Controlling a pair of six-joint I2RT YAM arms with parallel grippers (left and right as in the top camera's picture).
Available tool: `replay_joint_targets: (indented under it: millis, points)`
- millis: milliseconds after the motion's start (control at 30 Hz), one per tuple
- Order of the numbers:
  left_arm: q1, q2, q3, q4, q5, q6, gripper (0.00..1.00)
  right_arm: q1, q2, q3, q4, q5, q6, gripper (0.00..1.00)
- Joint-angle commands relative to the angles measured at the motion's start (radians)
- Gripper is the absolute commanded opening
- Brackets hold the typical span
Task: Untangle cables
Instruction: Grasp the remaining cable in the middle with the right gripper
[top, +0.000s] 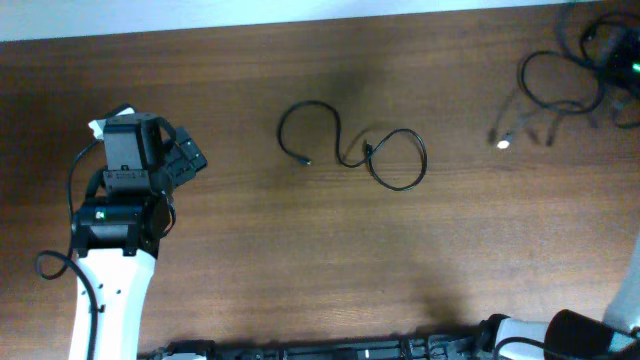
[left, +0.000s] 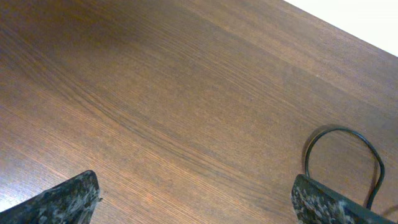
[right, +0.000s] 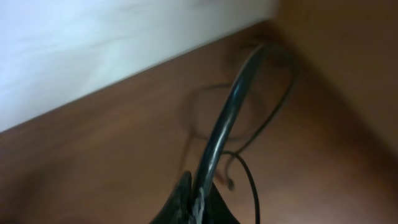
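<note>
The left gripper (left: 198, 202) is hovering with its fingers spread wide and holding nothing, near the looped cable (top: 350, 160) that is lying in the middle of the table (top: 300, 260). The right gripper (right: 196, 194) is pinching another cable (right: 227, 118) at the far right corner

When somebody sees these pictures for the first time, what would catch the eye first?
A thin black cable lies curled in loose loops in the middle of the wooden table. At the far right corner sits a tangle of cables, and the right wrist view shows the right gripper shut on a black cord.
</note>
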Motion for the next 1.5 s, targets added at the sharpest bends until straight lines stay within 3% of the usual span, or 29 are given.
replay_joint_targets:
  millis: [0, 167, 467, 500, 533, 567, 733, 800, 933, 1000, 1133, 1200, 1267, 1467]
  points:
    - [0.003, -0.011, 0.005, 0.0, -0.014, -0.012, 0.99, -0.146, 0.014, -0.003, -0.068, 0.197, -0.01, 0.04]
    - [0.003, -0.011, 0.005, 0.0, -0.014, -0.012, 0.99, -0.28, 0.099, -0.017, -0.158, 0.236, 0.177, 0.04]
    - [0.003, -0.011, 0.005, 0.0, -0.014, -0.012, 0.99, -0.29, 0.452, -0.072, -0.026, 0.174, 0.182, 0.07]
    - [0.003, -0.011, 0.005, 0.0, -0.014, -0.013, 0.99, -0.29, 0.49, -0.072, -0.019, 0.171, 0.182, 0.29]
    - [0.003, -0.011, 0.005, 0.0, -0.014, -0.013, 0.99, -0.29, 0.512, -0.072, -0.021, 0.171, 0.182, 0.87]
    - [0.003, -0.011, 0.005, -0.002, -0.015, -0.013, 0.99, -0.29, 0.517, -0.072, -0.023, 0.171, 0.183, 0.99]
    - [0.003, -0.011, 0.005, -0.003, -0.014, -0.012, 0.99, -0.283, 0.425, 0.027, -0.042, 0.05, 0.201, 0.99]
    - [0.003, -0.011, 0.005, -0.003, -0.014, -0.013, 0.99, -0.25, 0.372, 0.039, -0.051, -0.237, 0.2, 0.99]
    - [0.003, -0.011, 0.005, -0.003, -0.014, -0.012, 0.99, -0.088, 0.377, 0.012, -0.085, -0.451, 0.163, 0.99]
    - [0.003, -0.011, 0.005, -0.003, -0.014, -0.012, 0.99, 0.089, 0.378, -0.021, -0.089, -0.461, 0.015, 0.99]
    - [0.003, -0.011, 0.005, -0.003, -0.014, -0.013, 0.99, 0.367, 0.388, -0.073, -0.1, -0.414, -0.003, 0.98]
    - [0.003, -0.011, 0.005, -0.003, -0.014, -0.013, 0.99, 0.504, 0.422, -0.098, -0.1, -0.218, 0.146, 0.99]
    - [0.003, -0.011, 0.005, -0.003, -0.014, -0.013, 0.99, 0.601, 0.457, -0.127, -0.069, -0.14, 0.263, 0.99]
    - [0.003, -0.011, 0.005, -0.003, -0.014, -0.012, 0.99, 0.816, 0.562, -0.157, 0.058, -0.108, 0.327, 0.98]
